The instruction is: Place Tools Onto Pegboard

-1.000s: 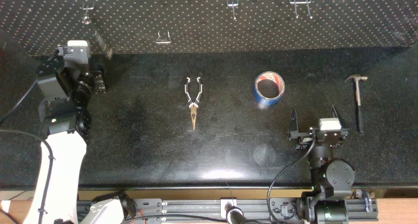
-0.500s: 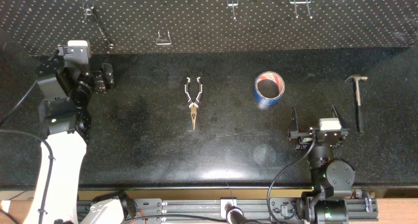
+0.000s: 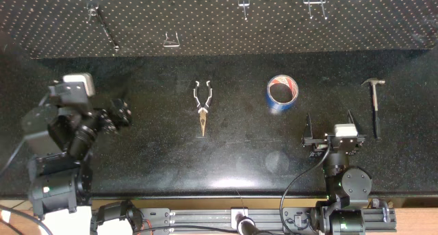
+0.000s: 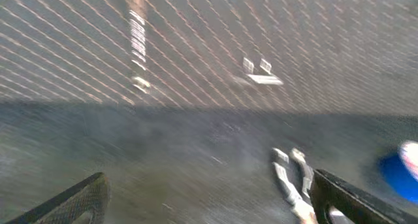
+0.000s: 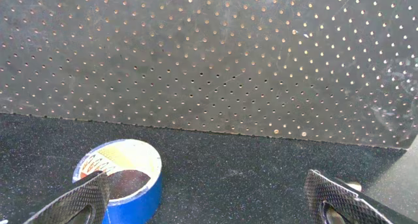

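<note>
Black pegboard [image 3: 205,16] carries a wrench [image 3: 104,26] hanging at its far left, with a wire hook [image 3: 171,38] just to the right. Pliers [image 3: 202,108], blue tape [image 3: 282,92] and a hammer [image 3: 374,105] lie well apart on the dark worktop [image 3: 150,153] below. The left gripper [image 3: 123,113] sits at the worktop's left, apart from the pliers, jaws wide and holding nothing. The right gripper [image 3: 330,127] rests near its base, between tape and hammer, jaws likewise spread wide and empty.
</note>
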{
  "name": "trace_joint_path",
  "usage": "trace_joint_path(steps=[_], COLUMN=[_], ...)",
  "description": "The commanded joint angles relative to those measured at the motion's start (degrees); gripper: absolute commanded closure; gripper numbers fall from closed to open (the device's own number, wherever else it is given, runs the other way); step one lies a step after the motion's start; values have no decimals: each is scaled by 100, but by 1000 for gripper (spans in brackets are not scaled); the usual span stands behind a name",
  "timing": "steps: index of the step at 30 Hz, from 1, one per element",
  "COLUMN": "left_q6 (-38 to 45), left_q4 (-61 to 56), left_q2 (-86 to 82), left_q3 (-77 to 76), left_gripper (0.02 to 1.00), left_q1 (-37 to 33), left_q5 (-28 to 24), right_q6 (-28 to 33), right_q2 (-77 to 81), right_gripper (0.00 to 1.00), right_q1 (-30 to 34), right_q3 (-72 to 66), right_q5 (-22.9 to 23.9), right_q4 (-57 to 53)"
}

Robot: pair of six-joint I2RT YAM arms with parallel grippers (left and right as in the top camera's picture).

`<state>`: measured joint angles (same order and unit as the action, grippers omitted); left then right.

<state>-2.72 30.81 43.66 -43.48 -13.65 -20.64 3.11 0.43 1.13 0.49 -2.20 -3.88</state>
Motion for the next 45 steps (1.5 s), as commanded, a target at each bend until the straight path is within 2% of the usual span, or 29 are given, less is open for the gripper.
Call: trace_joint_path(steps=[1, 5, 10, 12, 15, 18, 21, 25, 29, 35, 41, 45], left_q6=[-651, -662, -1281, -1563, -2225, -2712, -3161, -3547, -3606, -3563, -3101, -2695], left_q4=[1001, 2111, 3241, 3526, 3832, 3917, 3932, 3921, 3786, 3685, 3530, 3362], left_q2=[745, 1591, 2603, 3005, 3576, 4151, 4680, 5056, 5510, 6247, 6594, 6835], left_q3=[-546, -1550, -2907, -3340, -3657, -3823, -4002, -4022, -4072, -4695, -4745, -4750], left_gripper=[40, 42, 42, 40, 40, 40, 40, 40, 40, 38, 38, 38], left_q1=[702, 1233, 2039, 2577, 3418, 4107, 4387, 4352, 4352, 4286, 3904, 3912], left_q5=[-721, -601, -13, 494, 1609, 2151, 2151, 2109, 2057, 1912, 1495, 1480], right_q6=[17, 17, 17, 17, 17, 17, 17, 17, 17, 17, 17, 17], right_q2=[-37, -37, -37, -37, -37, -37, -37, -37, -37, -37, -37, -37], right_gripper=[27, 27, 27, 27, 27, 25, 25, 25, 27, 25, 27, 27], right_q1=[20, 20, 20, 20, 20, 20, 20, 20, 20, 20, 20, 20], right_q3=[-26, -26, -26, -26, -26, -26, -26, -26, -26, -26, -26, -26], right_q5=[28, 28, 28, 28, 28, 28, 28, 28, 28, 28, 28, 28], right_q4=[-13, -13, -13, -13, -13, -13, -13, -13, -13, -13, -13, -13])
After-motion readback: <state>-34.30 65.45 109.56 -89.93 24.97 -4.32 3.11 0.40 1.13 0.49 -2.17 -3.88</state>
